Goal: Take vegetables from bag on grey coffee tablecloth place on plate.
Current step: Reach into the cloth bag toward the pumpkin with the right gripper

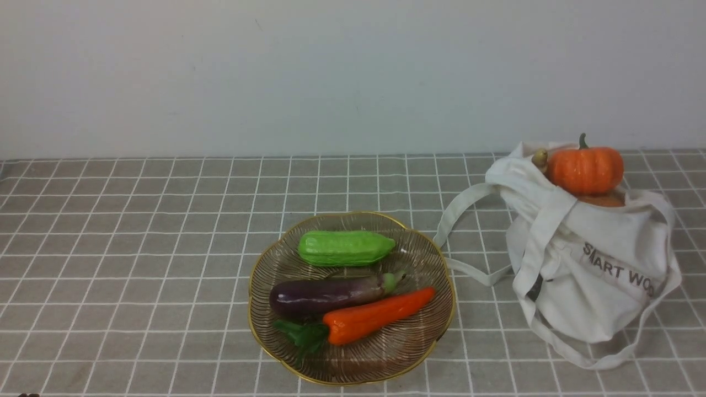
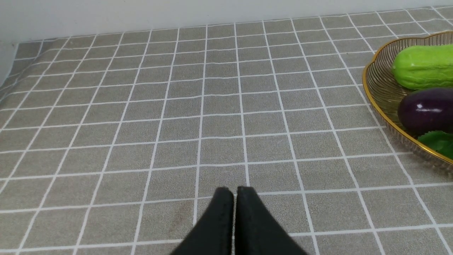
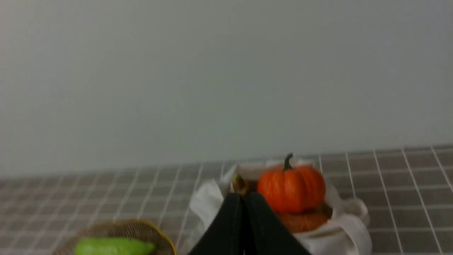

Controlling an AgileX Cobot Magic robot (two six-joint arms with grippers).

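Pumpkin point(image 1: 586, 170) upright, stem point(image 1: 582, 141) seemingly skyward

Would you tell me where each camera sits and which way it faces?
Front: between the arms, facing forward at grey gridded tablecloth, ribbed glass plate, white cloth bag; no gripper shows.
Left wrist: low over cloth, facing the wall; shut left gripper shows.
Right wrist: facing the bag's orange pumpkin; shut right gripper shows.
All share the plate's green ridged vegetable.

Left gripper point(image 2: 234, 193) and right gripper point(image 3: 243, 198) both closed, empty.
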